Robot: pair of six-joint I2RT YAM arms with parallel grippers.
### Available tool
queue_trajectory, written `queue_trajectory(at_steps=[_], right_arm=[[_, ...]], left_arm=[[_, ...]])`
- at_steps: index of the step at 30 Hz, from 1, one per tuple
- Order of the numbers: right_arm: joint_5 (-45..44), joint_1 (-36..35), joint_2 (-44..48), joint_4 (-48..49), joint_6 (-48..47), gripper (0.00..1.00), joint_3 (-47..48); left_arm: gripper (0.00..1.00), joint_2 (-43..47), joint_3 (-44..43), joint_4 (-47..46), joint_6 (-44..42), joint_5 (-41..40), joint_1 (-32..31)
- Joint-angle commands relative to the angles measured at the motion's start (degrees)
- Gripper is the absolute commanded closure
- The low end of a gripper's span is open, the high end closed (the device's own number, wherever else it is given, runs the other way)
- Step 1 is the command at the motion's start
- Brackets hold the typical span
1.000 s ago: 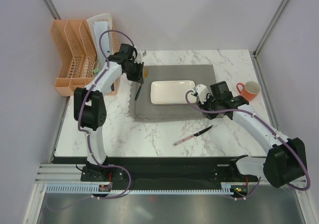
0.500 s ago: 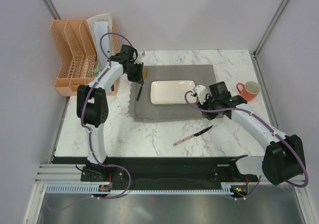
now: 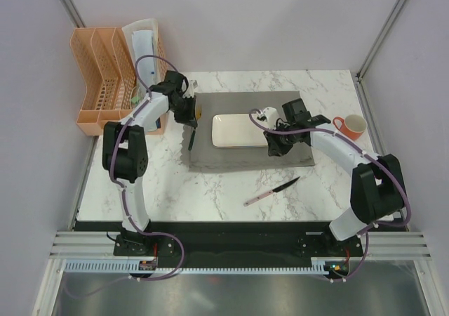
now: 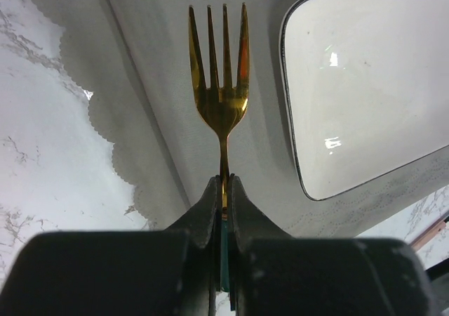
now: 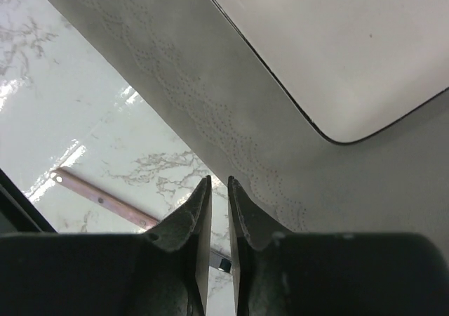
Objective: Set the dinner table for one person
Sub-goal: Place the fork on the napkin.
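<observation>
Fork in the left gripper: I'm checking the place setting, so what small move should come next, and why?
Probably lower the fork straight down and release it. The left gripper is shut on its handle, and the tines hang over the grey placemat beside the white plate, at its left end, where a fork belongs.

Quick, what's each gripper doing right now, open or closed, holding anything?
Left gripper: closed on the gold fork by its handle, over the grey placemat.
Right gripper: closed, holding nothing.
</observation>
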State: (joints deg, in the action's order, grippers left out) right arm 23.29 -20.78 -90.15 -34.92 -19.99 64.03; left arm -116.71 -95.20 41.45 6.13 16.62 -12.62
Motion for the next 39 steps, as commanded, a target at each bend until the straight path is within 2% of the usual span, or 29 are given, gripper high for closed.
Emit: queue_trajectory(at_steps=[1, 4, 5, 6, 8, 9, 10, 13, 15, 20, 26, 33, 35, 39], right_arm=[[6.6, 0.0, -1.6, 2.6, 2.5, 0.78, 4.5], [9.9, -0.1, -4.3, 2.6, 3.0, 0.74, 7.5], [10.8, -0.1, -5.2, 2.5, 3.2, 0.69, 8.5], [12.6, -0.1, -7.2, 2.5, 3.4, 0.58, 10.9], [15.3, -0.1, -9.4, 2.5, 4.9, 0.47, 13.7], [19.1, -0.1, -12.3, 2.6, 5.5, 0.36, 16.7], [20.9, -0.1, -13.9, 2.7, 6.2, 0.33, 18.3], [25.7, -0.1, -20.7, 2.9, 10.2, 0.32, 25.4], [25.8, -0.6, -25.5, 2.7, 12.2, 0.32, 30.6], [23.3, -1.2, -30.3, 0.4, 11.8, 0.35, 37.8], [22.6, -0.6, -23.5, -0.4, 9.5, 0.36, 35.2], [16.6, 0.7, -7.3, -4.4, 4.8, 0.36, 27.4], [11.9, 0.8, -3.0, -5.1, 4.0, 0.36, 25.6], [0.5, 0.8, 11.4, -4.4, -0.1, 0.36, 18.5]], left_arm=[[0.98, 5.2, -1.7, -1.8, 2.0, 1.0, -0.1], [0.98, 6.7, -1.1, -1.8, 2.2, 1.4, -0.1], [0.98, 7.0, -1.0, -1.9, 2.2, 1.6, -0.1], [0.98, 7.7, -1.0, -1.8, 2.3, 1.7, -0.1], [0.98, 8.5, -0.8, -1.9, 2.6, 2.2, -0.1], [0.98, 8.8, -0.4, -1.9, 2.6, 2.4, -0.3], [0.98, 9.6, -0.1, -1.9, 2.6, 2.5, -0.3], [0.98, 10.4, 1.0, -2.2, 2.2, 3.2, -0.6], [0.98, 10.4, 1.9, -2.6, 1.9, 6.6, -0.7], [0.98, 10.4, 3.2, -2.4, -0.9, 6.8, -2.1], [0.98, 9.0, 2.8, -2.9, -0.9, -0.3, -2.5], [0.98, 3.4, 0.1, -3.0, -0.2, -3.3, -2.5], [0.98, 2.5, -0.5, -3.1, -0.2, -3.3, -2.6], [0.98, 1.7, -0.3, -4.4, 0.4, -3.5, -2.7]])
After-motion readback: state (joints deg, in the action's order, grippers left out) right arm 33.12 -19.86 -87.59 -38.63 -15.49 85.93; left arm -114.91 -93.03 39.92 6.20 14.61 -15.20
